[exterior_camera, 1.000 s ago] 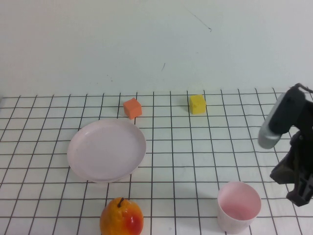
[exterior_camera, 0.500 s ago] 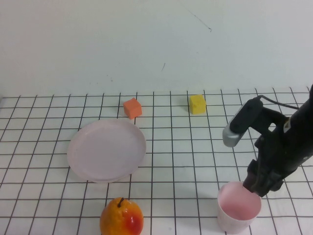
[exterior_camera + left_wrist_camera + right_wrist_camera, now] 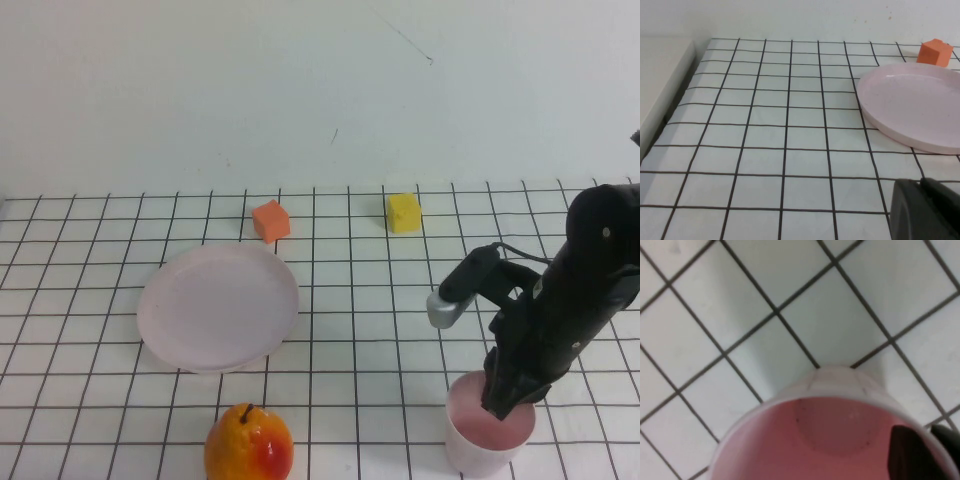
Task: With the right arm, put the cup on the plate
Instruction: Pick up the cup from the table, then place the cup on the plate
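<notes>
The pink cup [image 3: 830,440] stands upright on the gridded bench [image 3: 740,300], mouth open, with the right claw's [image 3: 925,452] dark tips at its rim.

High cam sits raised on the robot's own side, angled down across the gridded table [image 3: 380,330] toward the white back wall [image 3: 300,90]; takes in the whole work area from far off. Left wrist cam is low over the table, looking along the grid at a shallow angle, with the plate [image 3: 912,107] and orange block [image 3: 936,52] near its frame edge. Both also show in the high view: plate [image 3: 218,306], orange block [image 3: 270,220]. Right wrist cam points nearly straight down, very close, into the cup [image 3: 835,435]; shares cup [image 3: 488,425] and grid with the high view.
</notes>
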You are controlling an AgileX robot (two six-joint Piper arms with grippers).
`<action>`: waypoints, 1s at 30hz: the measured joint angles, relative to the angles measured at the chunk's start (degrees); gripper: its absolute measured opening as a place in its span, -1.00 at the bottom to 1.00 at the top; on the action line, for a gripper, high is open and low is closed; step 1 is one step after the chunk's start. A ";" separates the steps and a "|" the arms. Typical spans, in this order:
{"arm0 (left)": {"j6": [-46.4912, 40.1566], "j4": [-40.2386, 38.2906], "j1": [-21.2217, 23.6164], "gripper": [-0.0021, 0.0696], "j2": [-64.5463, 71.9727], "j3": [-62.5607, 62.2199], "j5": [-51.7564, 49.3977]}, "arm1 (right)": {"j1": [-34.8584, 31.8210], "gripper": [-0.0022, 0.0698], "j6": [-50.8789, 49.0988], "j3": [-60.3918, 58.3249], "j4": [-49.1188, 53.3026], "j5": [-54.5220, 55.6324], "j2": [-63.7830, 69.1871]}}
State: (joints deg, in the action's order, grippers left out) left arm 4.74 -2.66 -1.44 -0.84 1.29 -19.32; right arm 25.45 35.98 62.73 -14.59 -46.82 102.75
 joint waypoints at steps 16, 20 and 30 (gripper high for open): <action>0.00 0.00 0.00 -0.95 0.00 0.00 0.00 | 5.44 -0.87 6.60 32.24 -6.75 -3.82 5.64; 0.00 0.00 0.00 -0.95 0.00 0.00 0.00 | 7.91 -0.87 6.83 42.80 -6.83 -3.36 12.47; 0.00 0.00 0.00 -0.95 0.00 0.00 0.00 | 10.00 -0.87 6.18 58.18 -6.83 -2.69 29.01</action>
State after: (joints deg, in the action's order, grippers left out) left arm 4.74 -2.66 -1.44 -0.84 1.29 -19.32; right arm 35.46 42.15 120.92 -21.42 -49.51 131.75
